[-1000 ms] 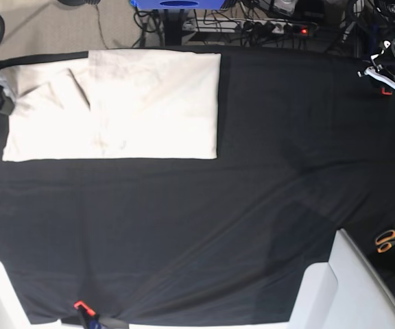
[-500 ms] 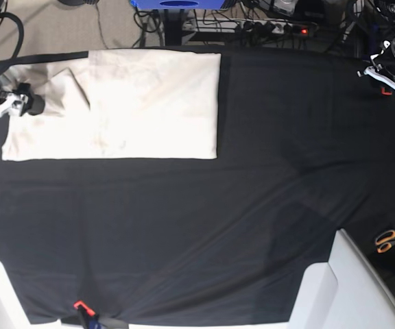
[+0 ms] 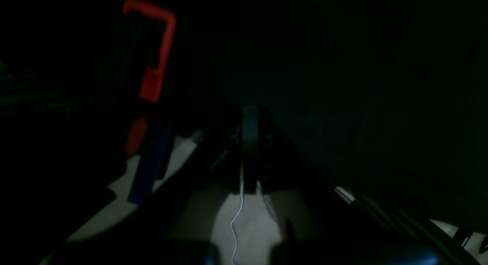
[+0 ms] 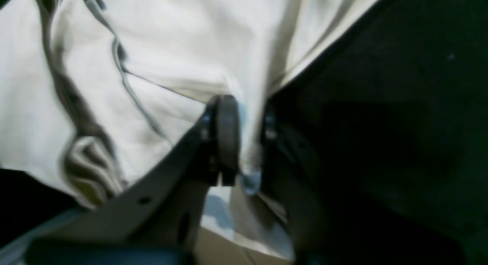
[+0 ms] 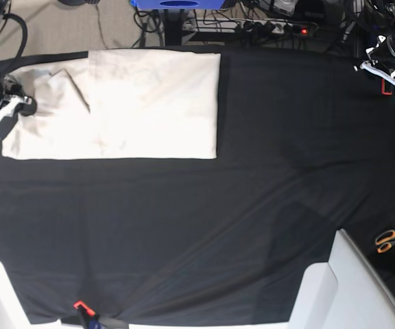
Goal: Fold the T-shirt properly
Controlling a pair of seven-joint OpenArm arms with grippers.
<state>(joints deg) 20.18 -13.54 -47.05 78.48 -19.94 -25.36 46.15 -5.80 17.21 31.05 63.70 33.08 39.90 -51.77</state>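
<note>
The cream T-shirt (image 5: 122,103) lies folded into a rectangle at the far left of the black table cloth (image 5: 252,205). The right gripper (image 4: 244,143) pinches the shirt's edge — cloth is bunched between its two fingers. The left gripper (image 3: 249,150) sits apart at the table's far right corner, fingers pressed together and holding nothing — near a red clamp (image 3: 154,47). Orange-handled scissors (image 5: 389,240) lie off the cloth.

shirt (image 5: 129,103): flat on table (image 5: 218,226), far-left part, near back edge
R gripper (image 5: 9,103): at shirt's left edge, on the cloth (image 4: 152,47)
L gripper (image 5: 389,68): far right, by table's back corner, well apart from shirt
scissors (image 5: 391,240): right edge, nearer front
clamp (image 5: 81,306): front edge, left of mid
power strip (image 5: 273,27): on floor behind table
</note>
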